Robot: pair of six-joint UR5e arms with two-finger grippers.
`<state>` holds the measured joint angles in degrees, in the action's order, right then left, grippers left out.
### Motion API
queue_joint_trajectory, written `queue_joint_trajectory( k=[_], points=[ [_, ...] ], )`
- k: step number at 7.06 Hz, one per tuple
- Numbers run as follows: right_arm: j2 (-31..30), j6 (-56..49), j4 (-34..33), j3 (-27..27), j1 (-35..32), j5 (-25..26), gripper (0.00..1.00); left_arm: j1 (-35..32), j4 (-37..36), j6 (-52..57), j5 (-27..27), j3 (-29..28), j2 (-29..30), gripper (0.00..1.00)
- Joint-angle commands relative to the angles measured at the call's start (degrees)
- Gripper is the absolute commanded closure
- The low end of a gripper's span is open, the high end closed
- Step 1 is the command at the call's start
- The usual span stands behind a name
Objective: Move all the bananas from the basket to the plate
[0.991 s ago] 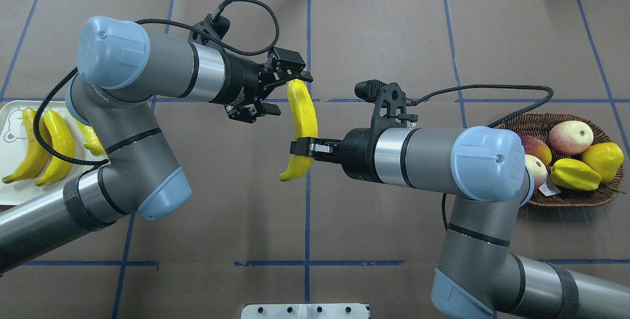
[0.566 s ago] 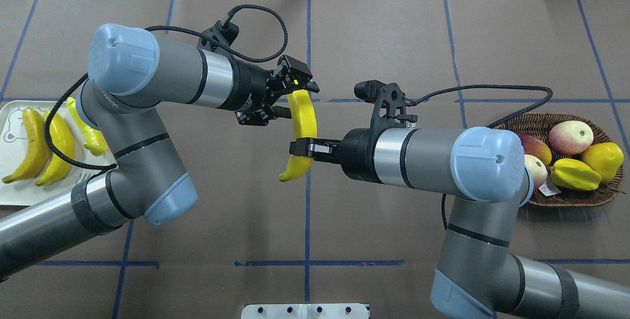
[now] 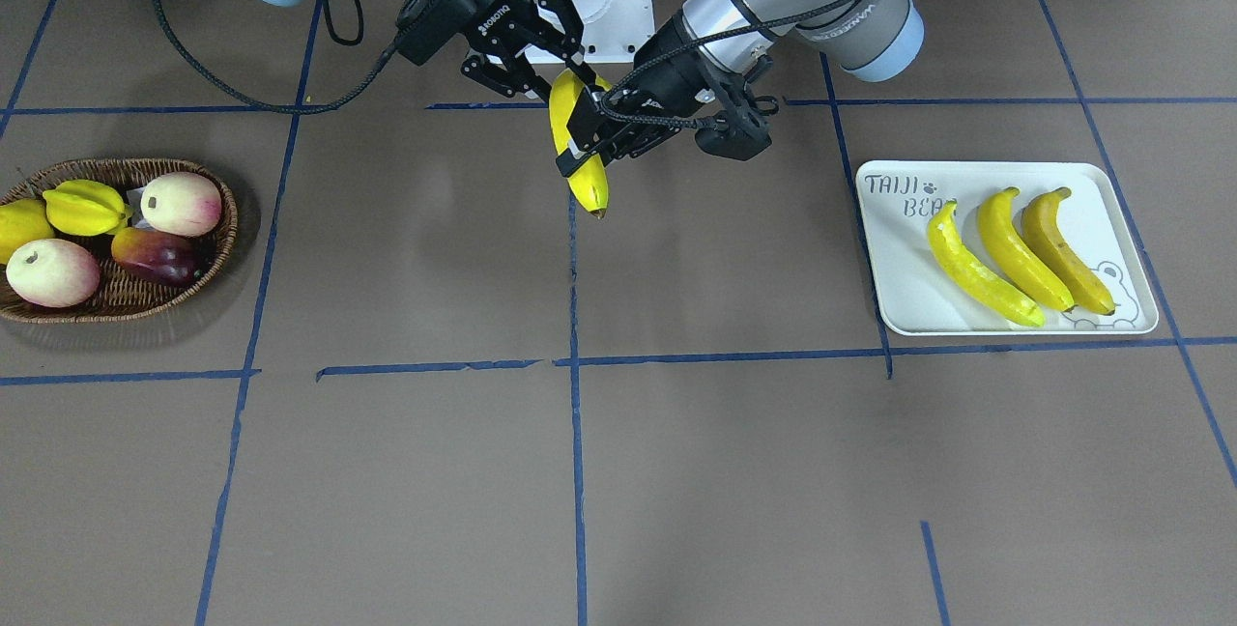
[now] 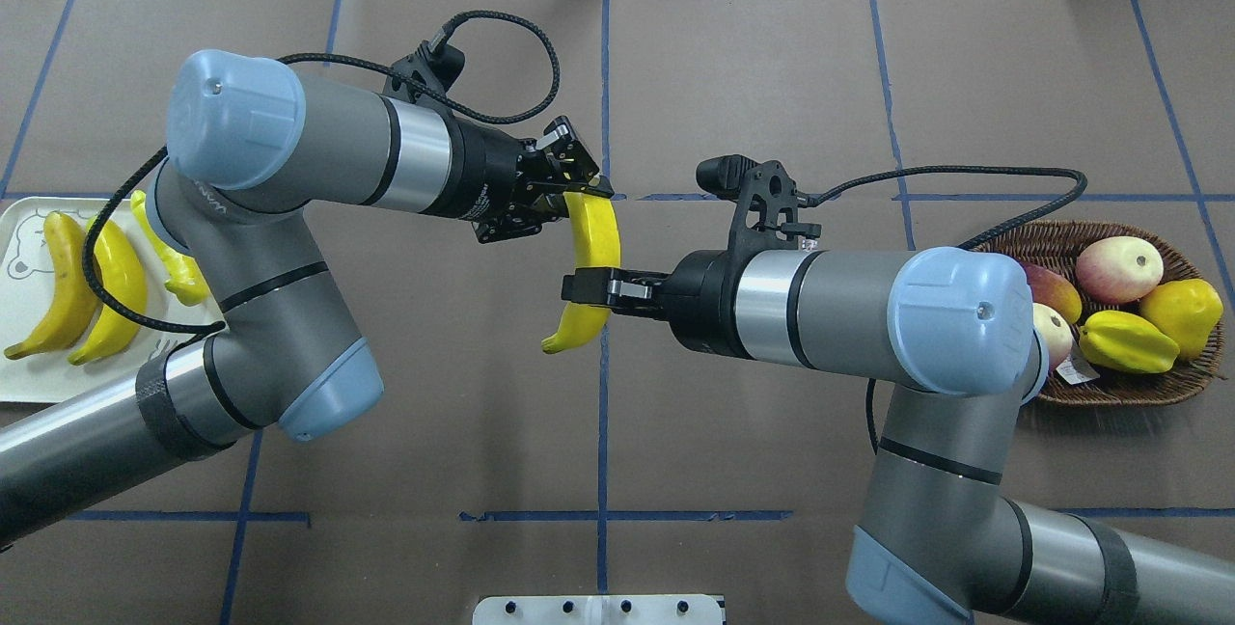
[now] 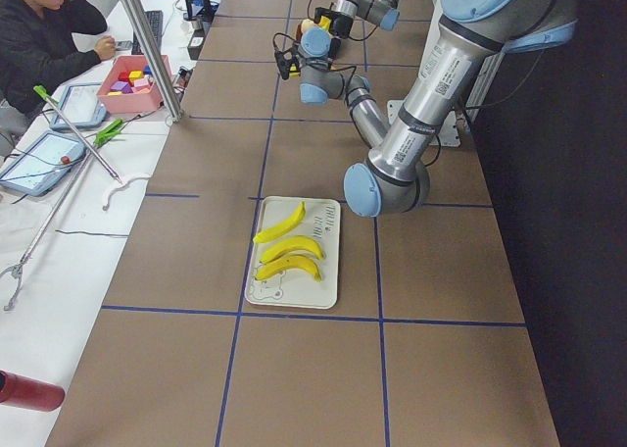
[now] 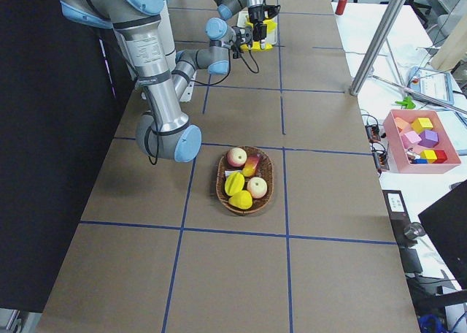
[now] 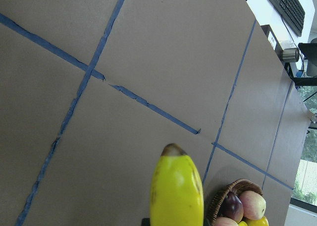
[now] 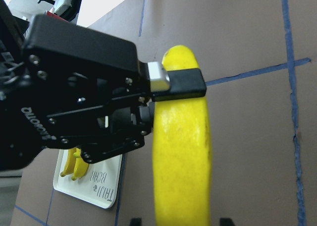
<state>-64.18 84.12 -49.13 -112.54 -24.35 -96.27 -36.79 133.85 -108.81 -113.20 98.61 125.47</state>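
Overhead exterior: mid-air hand-over; banana (image 4: pixel 596 239) tip pinched between fingers of left gripper (image 4: pixel 576 195), lower part clasped by right gripper (image 4: pixel 589 286); next, right likely must let go

Overhead looks forward-down over table (image 4: pixel 733 75); front view opposes; side views along table; wrist views close, sharing banana (image 7: pixel 177 191).

Bright, even light; soft shadow under the basket (image 3: pixel 124 305); banana (image 8: pixel 181 151) slightly blurred close up.
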Motion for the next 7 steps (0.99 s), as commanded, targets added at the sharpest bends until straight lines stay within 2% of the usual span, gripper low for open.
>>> queue_joint_trajectory(
  k=[1,2,3,4,5,6,7],
  points=[
    [0.0,-0.1,-0.1,-0.6,-0.3,-0.1,0.00,-0.3,-0.2,0.0,0.0,-0.1,-0.2,1.00],
    [-0.4,-0.2,-1.0,-1.6,-0.9,-0.7,0.00,-1.0,-0.8,0.4,0.0,-0.1,-0.6,1.00],
    [-0.9,-0.3,-1.7,-2.2,-3.0,-3.8,0.00,-3.1,-3.9,0.7,-0.7,0.0,-2.6,1.00],
    [-0.9,-0.4,-7.5,-2.9,-8.5,-11.3,0.00,-6.6,-7.2,5.2,-3.8,1.0,-5.8,1.00],
    [-1.0,-1.0,-13.6,-3.9,-13.6,-16.5,0.00,-11.2,-11.4,11.3,-8.1,1.8,-9.3,1.00],
    [-1.1,-6.7,-20.5,-5.1,-17.0,-19.7,0.00,-16.2,-11.8,17.6,-11.3,2.4,-14.8,1.00],
    [-1.1,-14.1,-31.8,-8.4,-17.9,-19.6,0.00,-20.1,-11.9,24.5,-12.7,3.9,-21.2,1.00]
  ],
)
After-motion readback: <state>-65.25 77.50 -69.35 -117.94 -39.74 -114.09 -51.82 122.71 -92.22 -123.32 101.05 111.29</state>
